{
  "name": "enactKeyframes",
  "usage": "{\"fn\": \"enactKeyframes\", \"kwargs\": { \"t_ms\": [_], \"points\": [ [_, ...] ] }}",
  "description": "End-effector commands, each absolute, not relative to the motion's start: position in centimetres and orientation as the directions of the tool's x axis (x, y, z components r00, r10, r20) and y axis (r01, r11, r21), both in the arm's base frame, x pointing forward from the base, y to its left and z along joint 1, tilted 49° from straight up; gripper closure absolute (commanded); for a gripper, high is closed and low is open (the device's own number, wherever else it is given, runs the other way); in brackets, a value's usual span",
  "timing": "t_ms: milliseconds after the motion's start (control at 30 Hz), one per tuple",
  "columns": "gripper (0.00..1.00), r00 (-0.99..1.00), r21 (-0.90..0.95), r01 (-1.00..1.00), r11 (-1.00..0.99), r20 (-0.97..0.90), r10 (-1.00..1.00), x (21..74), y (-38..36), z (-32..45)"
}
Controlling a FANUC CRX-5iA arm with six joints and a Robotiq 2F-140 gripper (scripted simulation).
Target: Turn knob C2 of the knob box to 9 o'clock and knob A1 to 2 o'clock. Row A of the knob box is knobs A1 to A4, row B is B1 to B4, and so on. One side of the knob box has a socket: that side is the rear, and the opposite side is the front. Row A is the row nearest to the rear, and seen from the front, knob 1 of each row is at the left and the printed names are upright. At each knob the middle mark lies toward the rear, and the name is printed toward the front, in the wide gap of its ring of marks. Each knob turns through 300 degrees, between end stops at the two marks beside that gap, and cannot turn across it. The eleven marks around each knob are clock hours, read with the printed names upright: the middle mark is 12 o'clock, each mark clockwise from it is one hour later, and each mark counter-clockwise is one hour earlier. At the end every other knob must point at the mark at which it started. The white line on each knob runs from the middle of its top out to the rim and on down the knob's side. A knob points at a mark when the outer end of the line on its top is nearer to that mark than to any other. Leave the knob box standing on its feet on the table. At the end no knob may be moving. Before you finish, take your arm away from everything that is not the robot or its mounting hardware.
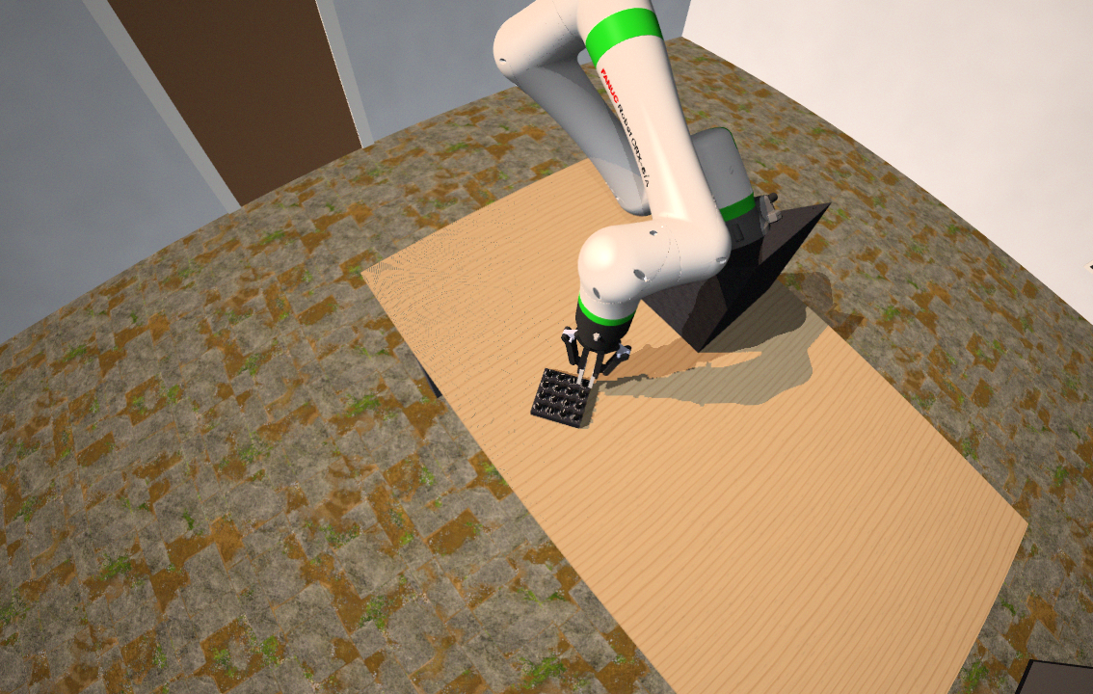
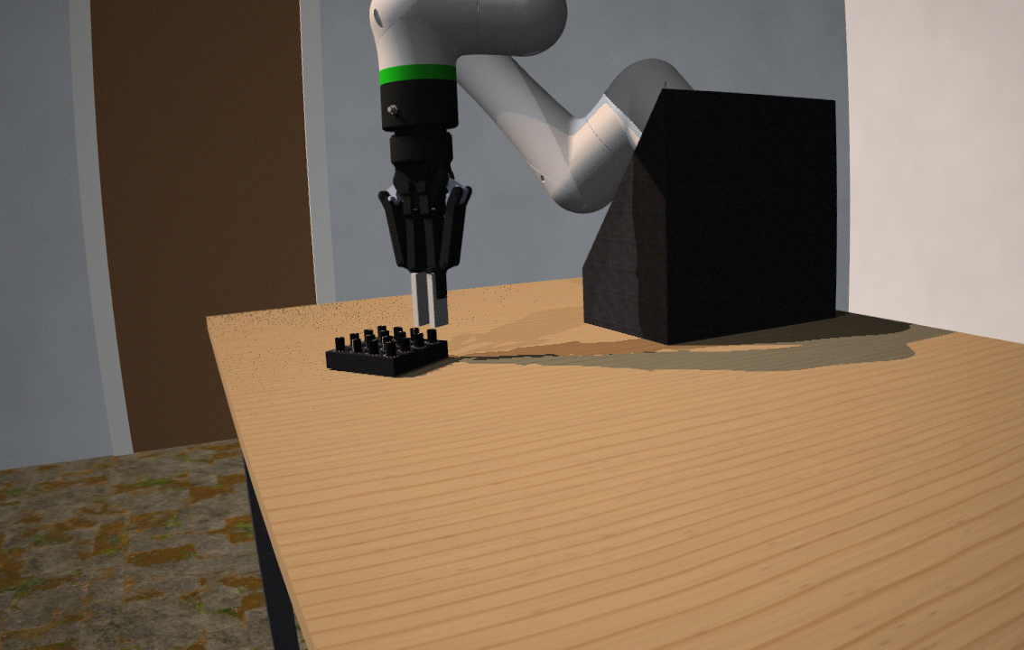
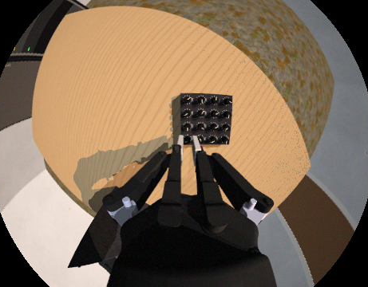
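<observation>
The black knob box stands on its feet on the wooden table, near the table's edge. Its small black knobs stand in rows. The white lines and printed names are too small to read. My gripper points straight down over the box's corner nearest the arm. Its fingertips hang just above the knob tops. The fingers stand a narrow gap apart with nothing between them. The corner knob under the fingertips is mostly hidden.
A large black wedge-shaped pedestal carries the arm's base behind the box. The table edge runs close beside the box on the far side from the arm. The arm's shadow lies on the wood.
</observation>
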State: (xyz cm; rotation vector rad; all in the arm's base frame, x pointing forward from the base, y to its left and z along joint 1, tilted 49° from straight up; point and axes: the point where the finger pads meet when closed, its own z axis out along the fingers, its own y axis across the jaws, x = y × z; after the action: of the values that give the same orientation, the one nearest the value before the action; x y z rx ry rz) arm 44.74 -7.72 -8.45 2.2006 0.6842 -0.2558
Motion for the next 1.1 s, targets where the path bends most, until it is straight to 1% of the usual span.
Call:
{"fn": "enactKeyframes", "kwargs": {
  "t_ms": [0,1067],
  "points": [
    [0.88,0.833,0.641,0.551,-0.534,-0.392,0.39,44.75,-7.7,-8.45],
    [0.88,0.833,0.641,0.551,-0.534,-0.392,0.39,44.78,-8.23,-8.92]
  ]
}}
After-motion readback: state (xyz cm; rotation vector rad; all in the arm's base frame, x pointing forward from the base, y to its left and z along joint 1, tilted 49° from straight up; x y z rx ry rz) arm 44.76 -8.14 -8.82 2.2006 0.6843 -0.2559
